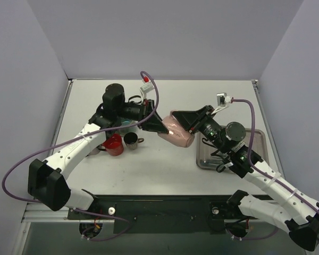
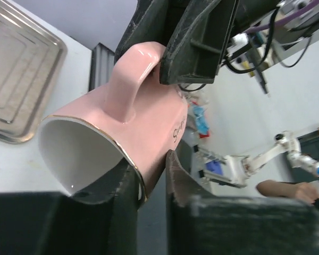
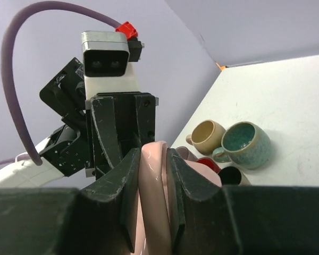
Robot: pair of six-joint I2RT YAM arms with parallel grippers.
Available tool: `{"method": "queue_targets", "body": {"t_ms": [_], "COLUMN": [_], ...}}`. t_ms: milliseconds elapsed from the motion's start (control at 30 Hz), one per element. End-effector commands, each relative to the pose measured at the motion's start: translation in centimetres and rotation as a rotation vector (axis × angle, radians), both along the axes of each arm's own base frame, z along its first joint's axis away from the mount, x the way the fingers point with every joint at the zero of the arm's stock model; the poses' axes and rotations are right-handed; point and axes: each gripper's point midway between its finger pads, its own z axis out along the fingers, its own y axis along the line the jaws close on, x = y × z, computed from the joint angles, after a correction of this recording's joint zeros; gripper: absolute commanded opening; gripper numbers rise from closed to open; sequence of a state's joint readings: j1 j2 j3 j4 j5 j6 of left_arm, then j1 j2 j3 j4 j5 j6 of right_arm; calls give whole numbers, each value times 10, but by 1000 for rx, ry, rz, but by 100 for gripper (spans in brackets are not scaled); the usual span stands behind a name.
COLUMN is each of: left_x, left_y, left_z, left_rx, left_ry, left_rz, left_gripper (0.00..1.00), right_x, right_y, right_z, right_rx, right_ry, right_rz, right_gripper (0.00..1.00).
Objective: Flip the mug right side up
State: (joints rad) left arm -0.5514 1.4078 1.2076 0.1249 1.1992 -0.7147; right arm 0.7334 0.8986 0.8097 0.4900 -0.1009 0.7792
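The pink mug with a gold rim hangs on its side above the table's middle, held between both arms. Its opening faces the left arm and its handle points up. My left gripper is shut on the mug's rim, one finger inside the opening and one against the outer wall. My right gripper is shut on the mug's handle, one finger on each side of it. The right gripper also shows in the left wrist view, clamped on the handle.
A metal tray lies at the right, under the right arm. A red cup and a dark cup stand left of centre. A teal cup and a tan cup stand behind them.
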Motion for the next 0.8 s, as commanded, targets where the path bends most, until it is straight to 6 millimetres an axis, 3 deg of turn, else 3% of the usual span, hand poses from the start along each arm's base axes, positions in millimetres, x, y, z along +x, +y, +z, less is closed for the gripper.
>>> {"method": "queue_targets", "body": {"t_ms": [0,67,167,200,233,267,300,333,367,400,433,467,567,600,667,767], "left_x": [-21,-21,-18,-6,-5,20,18,39,36,46,35,40,6,3,-15,-15], "left_y": [-2,-2,-1,0,6,10,23,34,49,66,83,101,160,175,205,229], "left_z": [30,30,28,24,10,-7,-23,-42,-55,-71,-87,-100,-149,-154,-189,-206], "left_rx": [-84,-82,-51,-40,77,159,296,418,515,632,726,823,1081,1131,1256,1352], "left_ry": [-65,-56,-32,-113,-50,-227,-228,-392,-383,-471,-450,-517,-478,-495,-450,-460], "left_rz": [-82,-80,-33,17,56,169,189,270,279,313,288,285,165,170,134,170], "left_gripper": [10,0,0,0,0,0,0,0,0,0,0,0,0,0,0,0], "right_x": [0,4,14,22,27,36,38,41,41,40,38,34,27,25,23,22], "right_y": [-11,-9,-13,-22,-30,-48,-60,-85,-96,-118,-125,-138,-160,-166,-173,-179], "right_z": [68,60,41,29,15,-9,-18,-38,-46,-59,-64,-74,-95,-101,-111,-127], "right_rx": [203,181,94,41,-49,-175,-265,-388,-457,-542,-589,-654,-748,-778,-815,-841], "right_ry": [-158,-140,-99,-57,-42,35,48,115,134,180,188,216,255,269,283,304], "right_rz": [-44,-51,-103,-165,-221,-322,-371,-479,-523,-605,-625,-661,-730,-744,-773,-790], "right_gripper": [0,0,0,0,24,40,59,67,73,77,80,82,90,90,90,91]}}
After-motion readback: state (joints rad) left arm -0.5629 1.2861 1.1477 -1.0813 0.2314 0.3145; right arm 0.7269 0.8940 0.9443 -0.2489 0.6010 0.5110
